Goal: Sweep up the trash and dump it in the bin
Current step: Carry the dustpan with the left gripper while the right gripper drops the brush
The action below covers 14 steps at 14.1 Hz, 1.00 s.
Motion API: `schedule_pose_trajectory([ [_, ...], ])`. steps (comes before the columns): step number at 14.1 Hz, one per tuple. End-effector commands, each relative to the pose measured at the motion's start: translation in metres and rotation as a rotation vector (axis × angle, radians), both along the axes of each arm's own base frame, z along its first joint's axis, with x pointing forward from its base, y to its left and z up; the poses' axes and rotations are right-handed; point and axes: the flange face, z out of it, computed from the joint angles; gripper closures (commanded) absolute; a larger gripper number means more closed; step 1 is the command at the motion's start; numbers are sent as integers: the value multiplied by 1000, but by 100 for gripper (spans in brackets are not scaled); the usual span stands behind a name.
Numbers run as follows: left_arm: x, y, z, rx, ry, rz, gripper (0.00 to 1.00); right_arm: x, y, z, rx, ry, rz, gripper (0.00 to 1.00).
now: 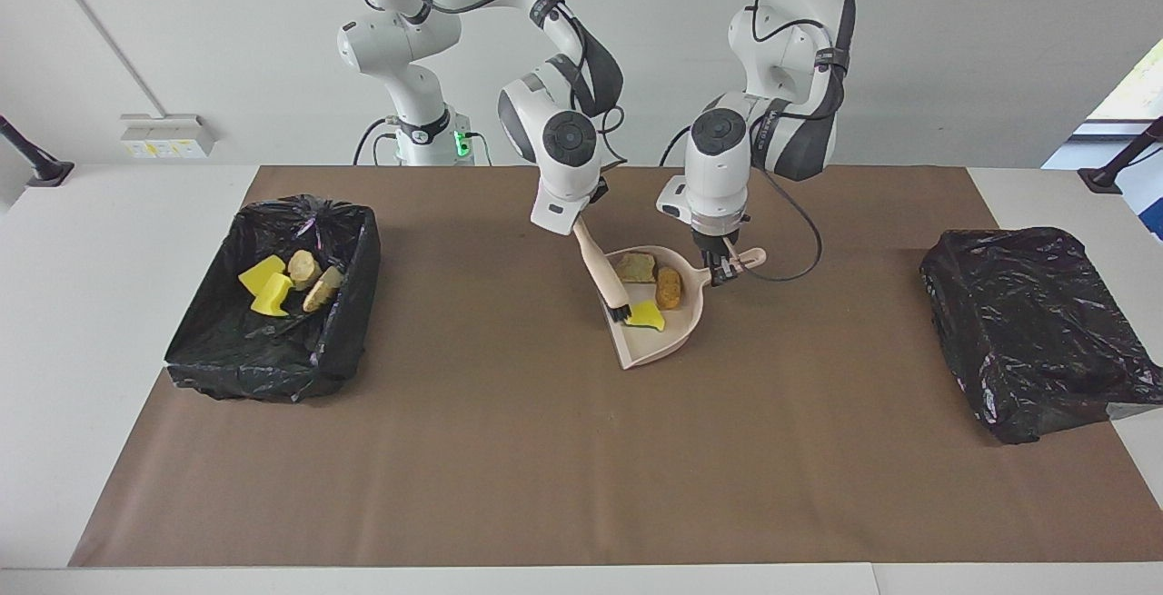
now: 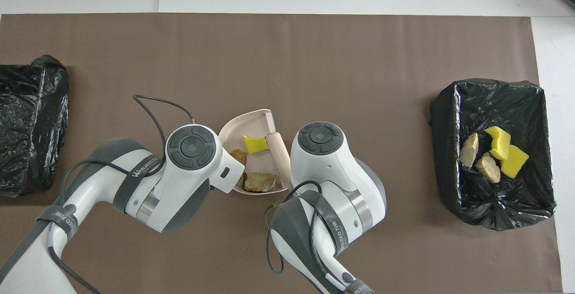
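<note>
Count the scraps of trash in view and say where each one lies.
7. Three lie in the pink dustpan: a yellow sponge piece and two bread-like lumps. Four lie in the open bin: two sponge pieces, two lumps.

A robotics lab is shown: two white Franka arms [image 1: 509,41] are mounted at twelve o'clock of a white bench [image 1: 109,322] covered by a brown mat [image 1: 545,450], bare white walls are seen, and a socket strip [image 1: 166,136] is fixed at ten o'clock.
</note>
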Motion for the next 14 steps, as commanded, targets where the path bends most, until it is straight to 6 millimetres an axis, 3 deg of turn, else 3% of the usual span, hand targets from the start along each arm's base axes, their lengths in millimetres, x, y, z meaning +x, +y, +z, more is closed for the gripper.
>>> schedule_pose_trajectory([
  [1, 8, 22, 13, -5, -12, -62, 100, -11, -17, 49, -41, 3, -151, 100],
  [3, 21, 68, 39, -9, -19, -47, 100, -29, -21, 74, -103, 22, -228, 100],
  [5, 31, 121, 72, -38, -15, -60, 100, -62, -12, 69, -106, 72, -291, 100],
  [7, 44, 201, 100, -39, -9, -35, 100, -104, 9, 63, -28, 70, -326, 100],
  [8, 50, 245, 117, -54, 0, -14, 100, -114, 13, 58, -32, 70, -313, 100],
  [9, 55, 279, 135, -61, 3, -15, 100, -119, 19, 51, -40, 77, -312, 100],
  [11, 56, 354, 162, -58, 2, -21, 100, -147, 51, 29, -63, 72, -270, 100],
  [13, 54, 428, 175, -46, -17, -58, 100, -167, 49, -10, -94, 66, -267, 100],
  [14, 59, 459, 182, -30, -32, -118, 100, -167, 52, -21, -84, 38, -298, 100],
])
